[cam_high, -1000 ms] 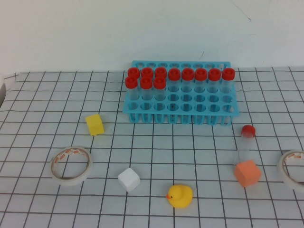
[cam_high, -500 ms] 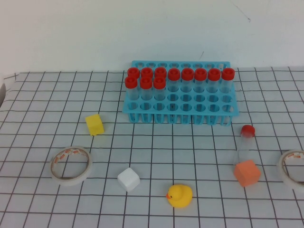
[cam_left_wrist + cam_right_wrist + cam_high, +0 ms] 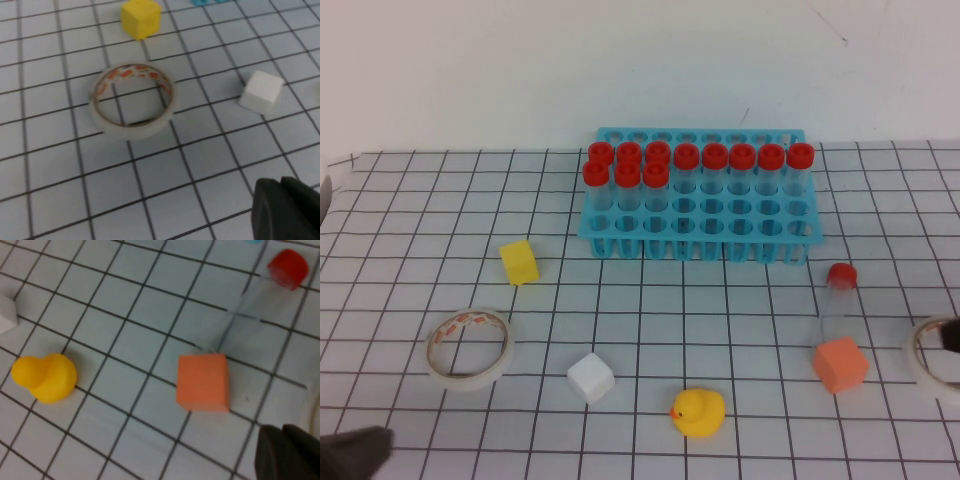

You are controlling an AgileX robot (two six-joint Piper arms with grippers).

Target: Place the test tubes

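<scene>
Blue rack (image 3: 720,246) w/ red-capped tubes (image 3: 715,158); orange cube (image 3: 840,364), yellow duck (image 3: 699,411); b/w grid table (image 3: 420,220).

Worktop (image 3: 740,300): white covering ruled in a black grid of squares, running edge to edge in the high view. Behind it a plain white wall (image 3: 500,70) meets the covering's far edge. Thin dark scratch (image 3: 828,28) high on the wall, right side. Light soft and even; shadows faint, short.
</scene>
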